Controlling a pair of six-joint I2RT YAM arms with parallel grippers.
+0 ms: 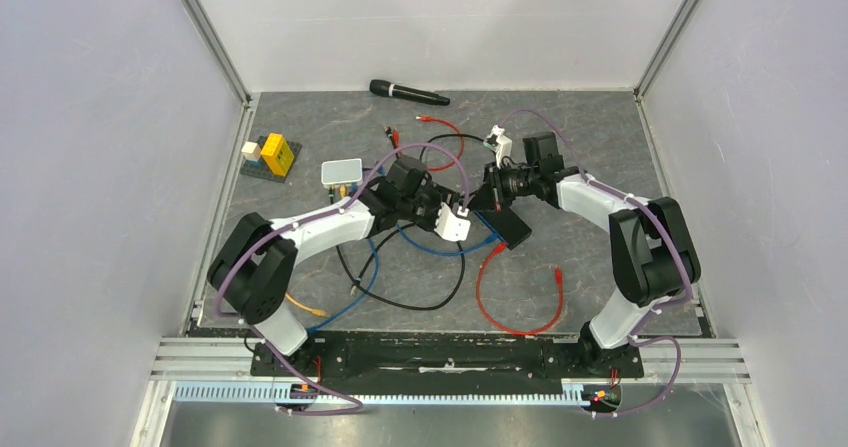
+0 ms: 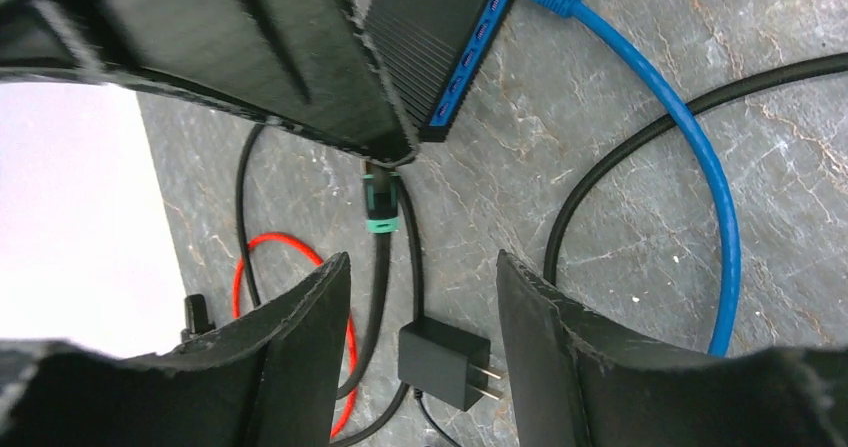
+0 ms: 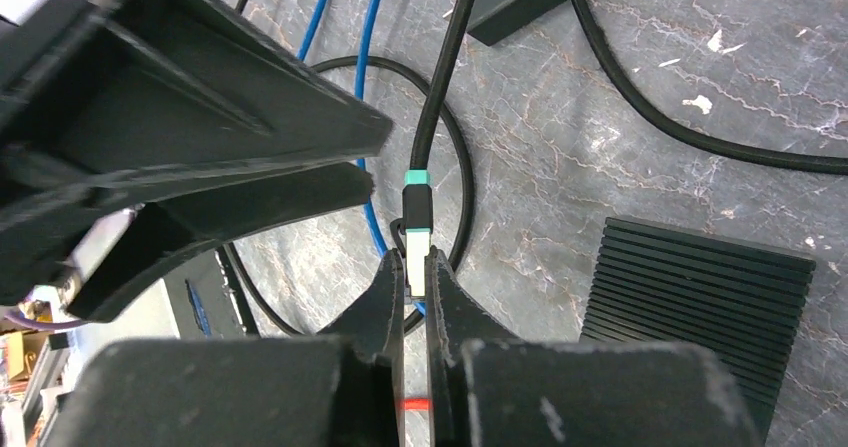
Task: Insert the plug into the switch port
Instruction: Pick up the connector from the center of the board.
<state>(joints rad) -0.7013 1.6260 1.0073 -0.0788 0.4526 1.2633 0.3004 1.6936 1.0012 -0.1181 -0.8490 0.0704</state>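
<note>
My right gripper (image 3: 417, 267) is shut on the clear plug (image 3: 417, 252) of a black cable with a green band (image 3: 416, 178), held just above the table. It also shows in the top view (image 1: 478, 199). The pale grey-white box (image 1: 341, 172) lies left of both grippers; its port is too small to make out. My left gripper (image 2: 422, 277) is open and empty over a black power adapter (image 2: 445, 365), close beside the right gripper (image 2: 250, 57) in the top view (image 1: 432, 205).
A black ribbed box (image 3: 700, 297) with a row of ports (image 2: 470, 52) lies just right of the grippers, a blue cable (image 2: 700, 157) plugged into it. Red (image 1: 510, 312) and black cables loop across the mat. A microphone (image 1: 408, 92) and yellow blocks (image 1: 275, 154) lie further back.
</note>
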